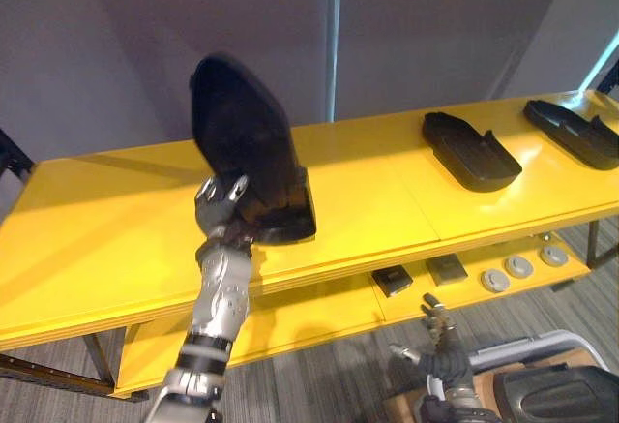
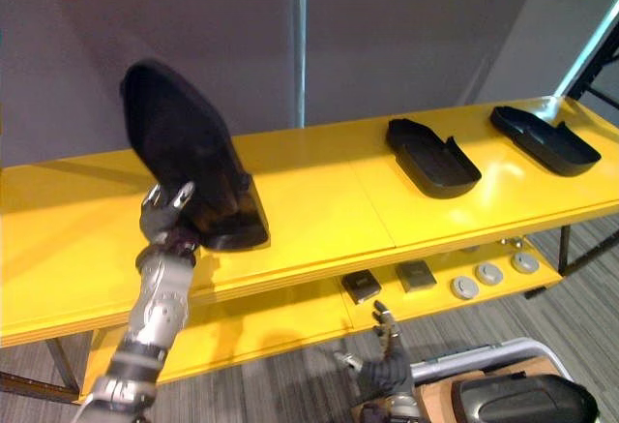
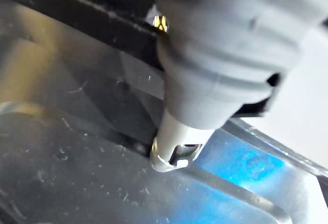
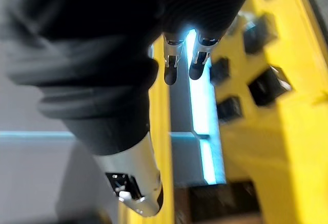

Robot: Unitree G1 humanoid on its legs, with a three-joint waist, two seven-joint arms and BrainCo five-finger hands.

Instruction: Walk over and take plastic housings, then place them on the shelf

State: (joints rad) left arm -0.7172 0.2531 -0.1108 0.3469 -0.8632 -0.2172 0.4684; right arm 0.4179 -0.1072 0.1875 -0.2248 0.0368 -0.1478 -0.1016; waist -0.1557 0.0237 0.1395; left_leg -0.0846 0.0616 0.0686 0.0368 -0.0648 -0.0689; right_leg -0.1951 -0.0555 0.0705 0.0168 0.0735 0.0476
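Now we are gripping the black plastic housing (image 1: 247, 142) with our left hand (image 1: 221, 205), whose fingers are curling round its lower edge. The housing is standing over the front of the yellow shelf (image 1: 387, 205), with its long axis near upright and its rounded end tipping up and to the left. Our right hand (image 1: 440, 331) is hanging below the shelf's front edge, fingers loosely spread. Another housing (image 1: 471, 150) is lying flat on the shelf's right part.

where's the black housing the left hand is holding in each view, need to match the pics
left eye view: black housing left of centre, tilted up at the front edge of the yellow shelf, gripped by the left hand.
right eye view: further left, same pose.
left wrist view: the dark glossy surface close past the hand.
right wrist view: cannot make it out.
Shared landmark: the yellow shelf.
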